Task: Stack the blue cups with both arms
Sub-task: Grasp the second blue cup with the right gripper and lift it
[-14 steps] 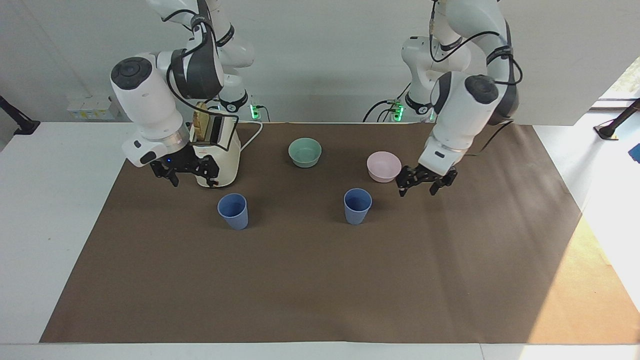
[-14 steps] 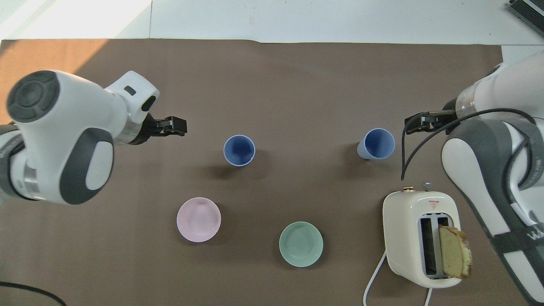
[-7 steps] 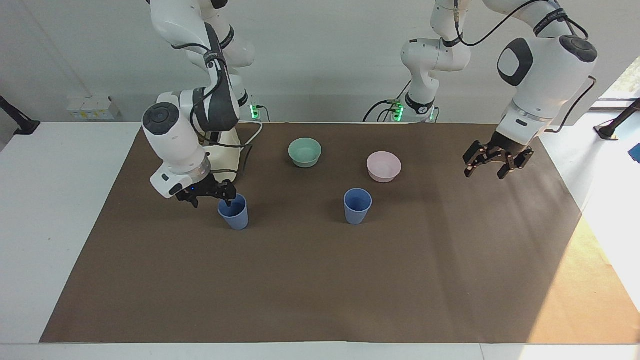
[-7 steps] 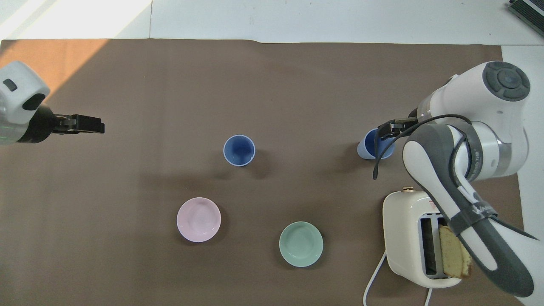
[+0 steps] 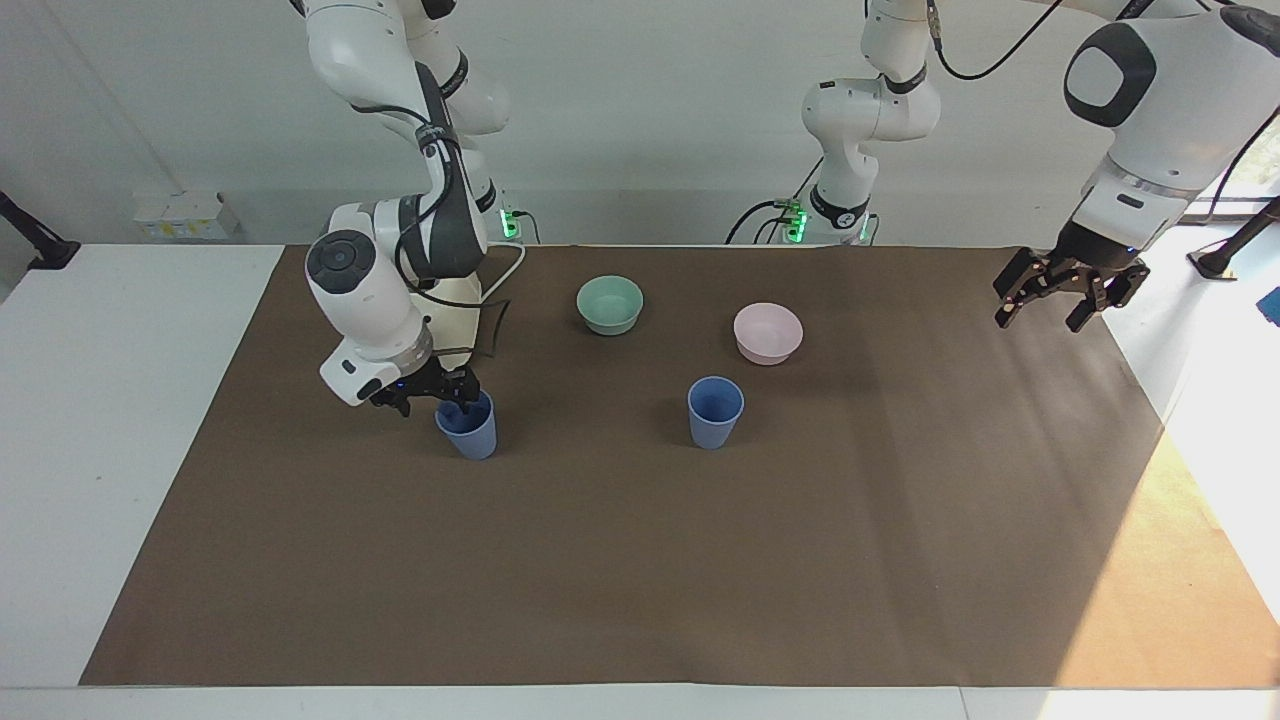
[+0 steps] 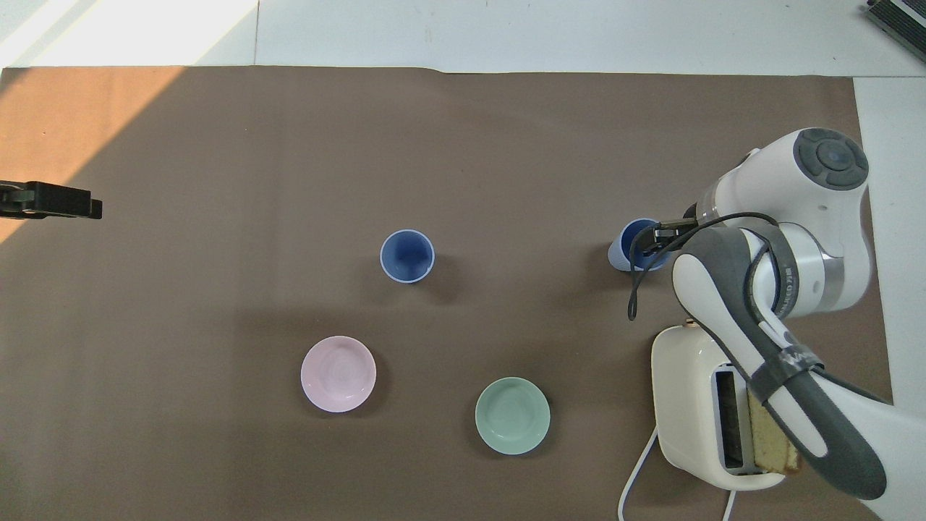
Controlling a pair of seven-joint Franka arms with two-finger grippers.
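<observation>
- Right gripper [image 5: 437,392]: left of centre in the facing view, down at the rim of a blue cup [image 5: 467,427]; one finger seems to dip inside the mouth. Jaws partly spread; whether they clamp the wall cannot be told.
- Second blue cup [image 5: 715,411]: upright, centre of the facing view, standing alone on the brown mat [image 5: 640,560].
- Left gripper [image 5: 1066,292]: upper right of the facing view, raised over the mat's edge, jaws wide, carrying nothing.
- Pink bowl [image 5: 767,332]: just above the second cup.
- Teal bowl [image 5: 609,304]: upper centre.
- Toaster [image 6: 712,405]: lower right of the overhead view, bread slice [image 6: 774,441] in a slot.
</observation>
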